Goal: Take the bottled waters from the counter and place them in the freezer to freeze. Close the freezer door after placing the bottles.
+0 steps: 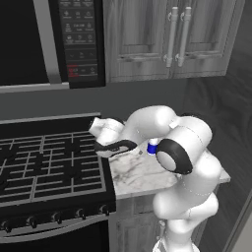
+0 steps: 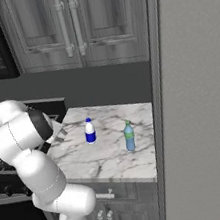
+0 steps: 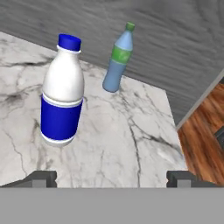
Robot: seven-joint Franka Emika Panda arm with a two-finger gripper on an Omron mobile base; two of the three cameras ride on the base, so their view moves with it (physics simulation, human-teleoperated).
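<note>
No writing can be read on either bottle. The white bottle (image 3: 62,94) has a plain blue label and blue cap; the bluish bottle (image 3: 118,59) has a green label and green cap. Both stand upright mid-desk (image 2: 109,155), the bluish one nearer the right edge. The fingers (image 3: 112,177) are spread wide, holding nothing, with the white bottle just ahead, toward the left finger.

Setting: a domestic kitchen. Indicators: black gas stove (image 1: 44,167) with grates and knobs, microwave (image 1: 49,42) mounted above it, dark grey wood cabinets (image 2: 70,27) with silver handles, marble counter (image 2: 114,152), wood floor (image 3: 203,131)
</note>
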